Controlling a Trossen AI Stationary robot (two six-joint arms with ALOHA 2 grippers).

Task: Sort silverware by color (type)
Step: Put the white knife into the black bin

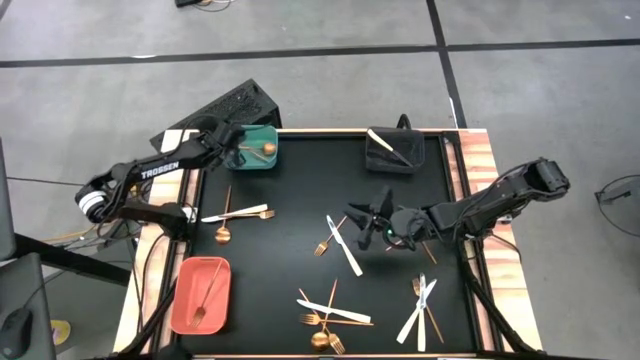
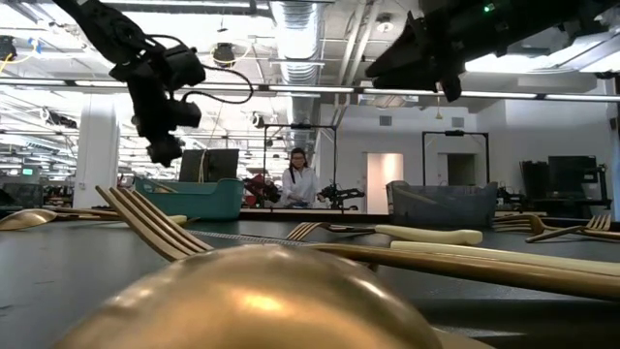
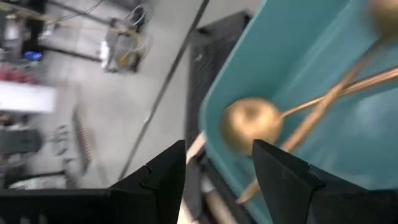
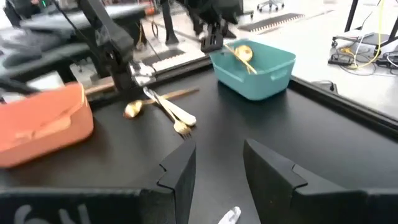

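A gold spoon bowl fills the front of the low view, with a gold fork and a cream knife lying on the dark desk just behind it.

From above, the silverware lies in loose clusters on the desk. A cream knife crossed with a gold fork and spoon sits toward the left, between the teal bin and the salmon bin. A long cream knife with a gold fork lies near the middle. More gold forks, a spoon and a cream knife pile up at the front edge, and another mix of knives and forks lies at the front right.

The teal bin at the back left holds gold spoons. The salmon bin at the front left holds a gold fork. The dark bin at the back right holds a cream knife.

The left gripper hovers over the left rim of the teal bin, jaws parted and grasping nothing, above a spoon bowl in the bin. The right gripper hangs above the middle of the desk, just beside the long cream knife, jaws parted and empty.

A person stands in the room behind the desk.
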